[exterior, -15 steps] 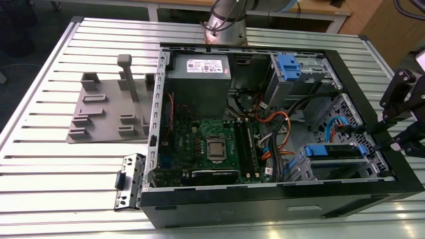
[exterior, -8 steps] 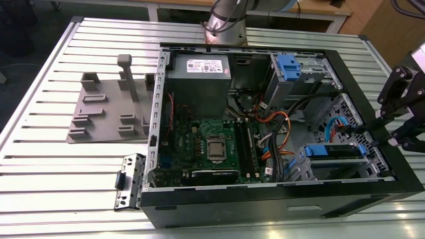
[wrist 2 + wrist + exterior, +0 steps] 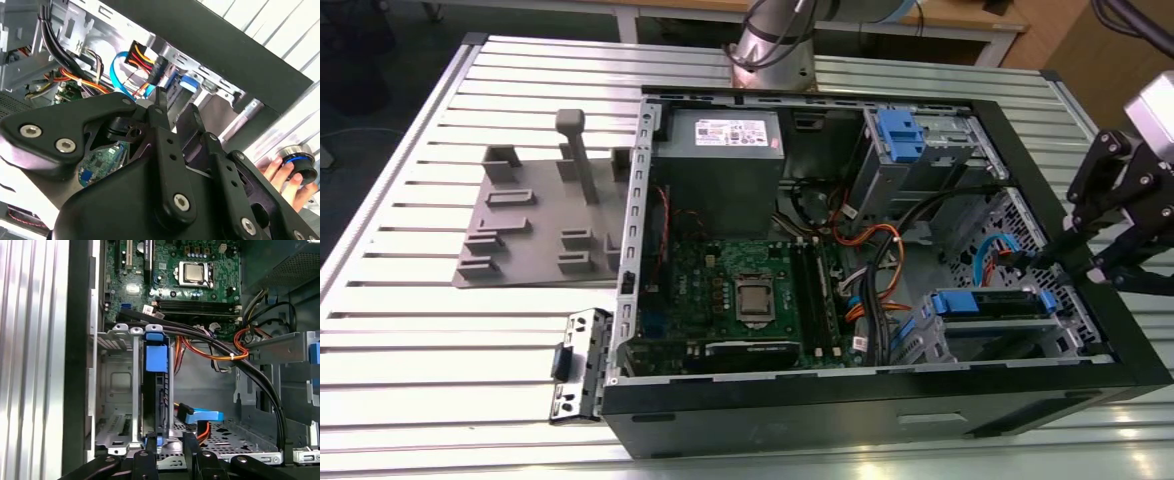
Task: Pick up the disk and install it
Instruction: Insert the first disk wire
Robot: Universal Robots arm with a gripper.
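1 PC case (image 3: 854, 405) lies open on the slatted bench (image 3: 400, 330); positions below are relative to the case.

- Just outside its near corner, on the exterior view's left: 1 black metal bracket (image 3: 580, 365), lying on the bench.
- Inside, near corner on the exterior view's right: 1 disk (image 3: 987, 303) sitting in its bay, blue carrier showing. In the first wrist view the disk (image 3: 155, 390) stands edge-on between the bay rails, blue tab uppermost.
- 1 hand (image 3: 1087, 262) hovers over the case wall beside that bay. In the first wrist view the hand (image 3: 170, 442) is narrowly parted with nothing between the fingers (image 3: 191, 442), just off the disk's end. It reads the same in the second wrist view (image 3: 172, 102).
- Mid-case: 1 green motherboard (image 3: 734, 290) with 1 CPU socket (image 3: 757, 297), plus orange and blue cables.
- Far end: 1 grey power supply (image 3: 720, 160) and 1 silver drive cage (image 3: 914, 150) with a blue latch.
- Outside, on the exterior view's left: 1 grey fixture plate (image 3: 534, 215).
- Beyond the far wall: 1 arm base (image 3: 774, 40).
- Second wrist view: 1 person's hand (image 3: 280, 172) on a black knob (image 3: 297, 162).
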